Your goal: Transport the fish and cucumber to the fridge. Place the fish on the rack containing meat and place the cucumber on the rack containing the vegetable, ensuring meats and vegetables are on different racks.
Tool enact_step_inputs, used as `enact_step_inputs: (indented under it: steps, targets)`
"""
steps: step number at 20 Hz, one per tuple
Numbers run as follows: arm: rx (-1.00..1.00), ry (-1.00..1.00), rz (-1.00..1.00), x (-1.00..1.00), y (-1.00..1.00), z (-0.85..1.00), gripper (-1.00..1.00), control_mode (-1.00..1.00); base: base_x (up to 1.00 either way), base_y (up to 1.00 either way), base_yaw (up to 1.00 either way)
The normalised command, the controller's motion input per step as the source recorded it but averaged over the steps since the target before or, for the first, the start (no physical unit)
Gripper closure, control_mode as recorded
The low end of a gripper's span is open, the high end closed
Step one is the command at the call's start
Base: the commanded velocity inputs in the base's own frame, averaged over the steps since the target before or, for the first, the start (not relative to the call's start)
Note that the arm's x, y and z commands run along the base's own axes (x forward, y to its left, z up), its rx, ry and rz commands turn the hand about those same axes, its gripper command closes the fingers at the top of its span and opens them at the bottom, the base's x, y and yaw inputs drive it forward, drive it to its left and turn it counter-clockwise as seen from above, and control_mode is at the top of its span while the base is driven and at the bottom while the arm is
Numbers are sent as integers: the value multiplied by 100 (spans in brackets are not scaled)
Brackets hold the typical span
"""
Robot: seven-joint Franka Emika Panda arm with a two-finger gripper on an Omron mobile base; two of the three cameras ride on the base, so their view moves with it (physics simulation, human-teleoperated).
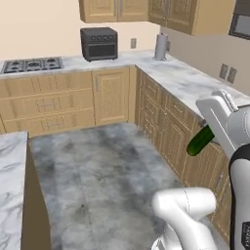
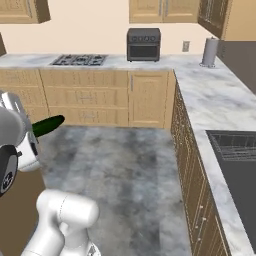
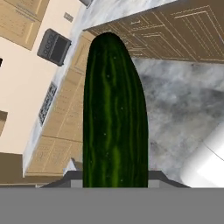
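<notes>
Pincer of mine pinches the cucumber at its near end, and it sticks out straight ahead of my fingertips, above the kitchen floor. While carrying it, I think I should keep the grip firm and drive smoothly.

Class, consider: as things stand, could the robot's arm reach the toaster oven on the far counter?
Probably not. The gripper is shut on the cucumber, and open floor separates the arm from the toaster oven.

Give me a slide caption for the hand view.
Cucumber held lengthwise in the tool, above the kitchen floor.
</notes>
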Motion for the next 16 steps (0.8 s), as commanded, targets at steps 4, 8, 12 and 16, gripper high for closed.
enact_step_inputs:
  steps: [4,8,12,16]
  targets:
    - [0,0,0,0,0,0,100,100,100,0,7]
    - [0,0,0,0,0,0,100,100,100,-14,12]
    - [0,0,0,0,0,0,100,100,100,-24,16]
    - [0,0,0,0,0,0,100,100,100,-22,16]
